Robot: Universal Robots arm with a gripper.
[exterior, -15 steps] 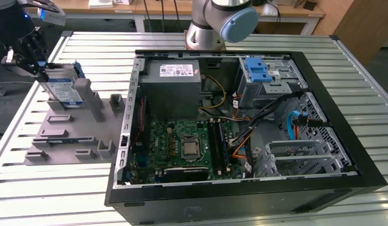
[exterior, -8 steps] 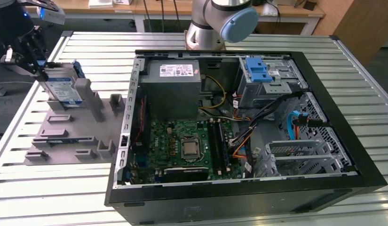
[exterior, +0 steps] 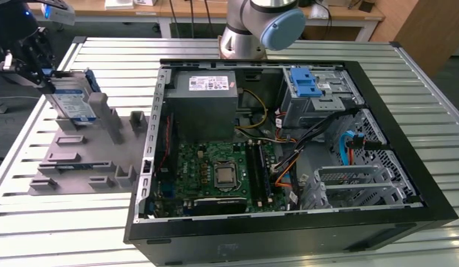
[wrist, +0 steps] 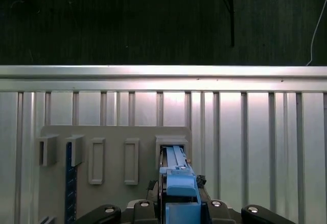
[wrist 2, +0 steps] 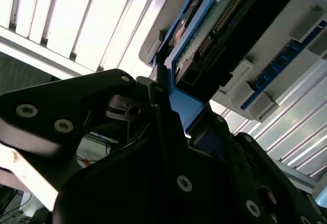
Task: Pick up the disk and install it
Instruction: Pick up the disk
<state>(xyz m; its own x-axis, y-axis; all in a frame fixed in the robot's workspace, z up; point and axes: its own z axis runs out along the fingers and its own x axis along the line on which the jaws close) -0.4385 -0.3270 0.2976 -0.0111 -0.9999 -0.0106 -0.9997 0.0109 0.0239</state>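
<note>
The disk [exterior: 72,100], silver-grey with a blue-and-white label and blue side rails, stands on edge in a slot of the grey holder [exterior: 88,156] at the exterior view's left. My gripper [exterior: 48,82] is at the disk's upper end, away from the computer case, and shut on it. In the first wrist view, the disk's blue rail [wrist: 179,180] runs from between my gripper's [wrist: 180,206] black fingers into a holder slot [wrist: 171,145]. The second wrist view shows the disk's green circuit board and connector [wrist 2: 230,25] just beyond my gripper [wrist 2: 179,106].
An open black computer case [exterior: 407,167] lies on the slatted metal table [exterior: 51,222]. Inside it are a drive bay with a blue latch [exterior: 305,83], a grey power supply [exterior: 207,100], a green motherboard [exterior: 222,172] and loose cables. The arm's base [exterior: 255,28] stands behind the case.
</note>
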